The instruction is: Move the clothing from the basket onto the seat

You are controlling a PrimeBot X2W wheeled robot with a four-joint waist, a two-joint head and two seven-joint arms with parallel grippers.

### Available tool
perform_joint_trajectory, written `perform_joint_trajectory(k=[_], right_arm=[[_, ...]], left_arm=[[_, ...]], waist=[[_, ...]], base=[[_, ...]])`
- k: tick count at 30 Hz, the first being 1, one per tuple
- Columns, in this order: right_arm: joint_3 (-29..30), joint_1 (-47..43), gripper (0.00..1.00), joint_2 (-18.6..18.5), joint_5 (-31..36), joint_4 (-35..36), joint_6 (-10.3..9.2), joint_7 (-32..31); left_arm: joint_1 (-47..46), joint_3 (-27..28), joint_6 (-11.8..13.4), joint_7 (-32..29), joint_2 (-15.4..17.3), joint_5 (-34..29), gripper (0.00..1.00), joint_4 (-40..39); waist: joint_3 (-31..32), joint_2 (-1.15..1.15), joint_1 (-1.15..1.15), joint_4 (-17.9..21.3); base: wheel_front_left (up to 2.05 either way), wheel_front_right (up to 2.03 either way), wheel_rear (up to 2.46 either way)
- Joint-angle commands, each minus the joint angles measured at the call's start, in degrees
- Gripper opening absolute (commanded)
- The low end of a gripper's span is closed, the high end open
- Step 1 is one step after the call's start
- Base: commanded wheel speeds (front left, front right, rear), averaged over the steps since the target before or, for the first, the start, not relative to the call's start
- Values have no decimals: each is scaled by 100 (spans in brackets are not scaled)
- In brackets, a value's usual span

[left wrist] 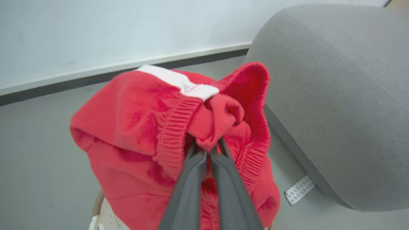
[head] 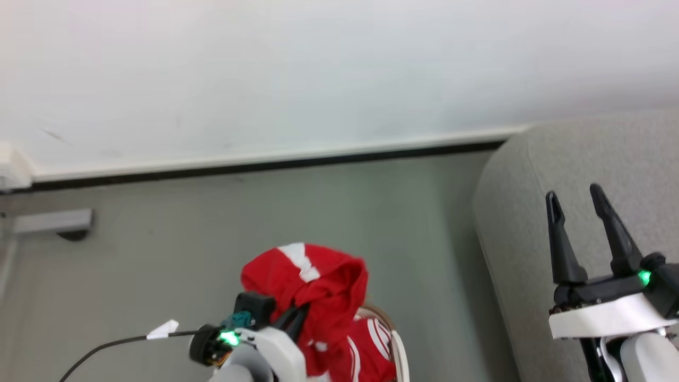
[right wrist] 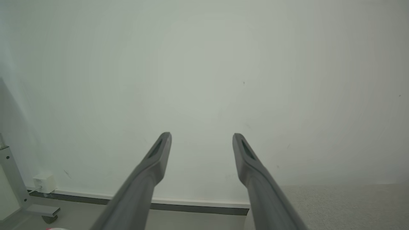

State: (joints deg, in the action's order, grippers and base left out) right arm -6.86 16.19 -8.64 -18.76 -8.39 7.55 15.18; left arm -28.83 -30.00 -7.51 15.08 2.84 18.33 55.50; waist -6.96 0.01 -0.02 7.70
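My left gripper (head: 299, 313) (left wrist: 206, 148) is shut on a bunch of red clothing (head: 313, 286) (left wrist: 143, 127) with a white panel, lifted above the basket. More red clothing with white stripes (head: 374, 345) lies in the basket (head: 398, 345) at the bottom edge; its brown rim (left wrist: 97, 199) peeks out under the hanging fabric. The light grey seat (head: 530, 223) (left wrist: 335, 95) lies to the right of the lifted garment. My right gripper (head: 575, 196) (right wrist: 202, 140) is open and empty, held over the seat and pointing at the wall.
A white wall with a dark baseboard (head: 265, 164) runs behind the grey floor. A grey wheeled stand foot (head: 53, 223) (right wrist: 41, 212) sits at the left. A black cable (head: 106, 347) trails from my left wrist. A white patterned tag (left wrist: 298, 190) lies by the seat's base.
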Motion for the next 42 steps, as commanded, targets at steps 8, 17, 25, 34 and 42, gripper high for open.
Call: perform_joint_trajectory(k=[8, 17, 25, 34, 42], right_arm=[[-112, -446, 100, 48, -91, -126, -12, -5], [-350, -599, 100, 140, -128, -198, -12, -5], [-729, -611, 100, 172, -203, -255, -12, -6], [-1113, -517, 100, 48, -361, -195, -12, -5], [-2455, -240, 100, -248, -889, -483, -12, -6]], left_arm=[[83, 144, 15, 8, 14, 388, 0, -1552], [-200, 255, 152, -75, 64, 630, 0, -2729], [-115, 389, 295, -242, 168, 773, 0, -3312], [34, 358, 394, -356, 219, 823, 0, -3627], [57, 221, 376, -382, 174, 867, 0, -3631]], waist=[[642, -1, 2, -297], [764, -1, 2, -225], [776, -1, 2, -116], [736, -1, 2, -144], [747, -1, 2, -276]], base=[[0, 0, 0], [0, 0, 0], [0, 0, 0], [0, 0, 0], [0, 0, 0]])
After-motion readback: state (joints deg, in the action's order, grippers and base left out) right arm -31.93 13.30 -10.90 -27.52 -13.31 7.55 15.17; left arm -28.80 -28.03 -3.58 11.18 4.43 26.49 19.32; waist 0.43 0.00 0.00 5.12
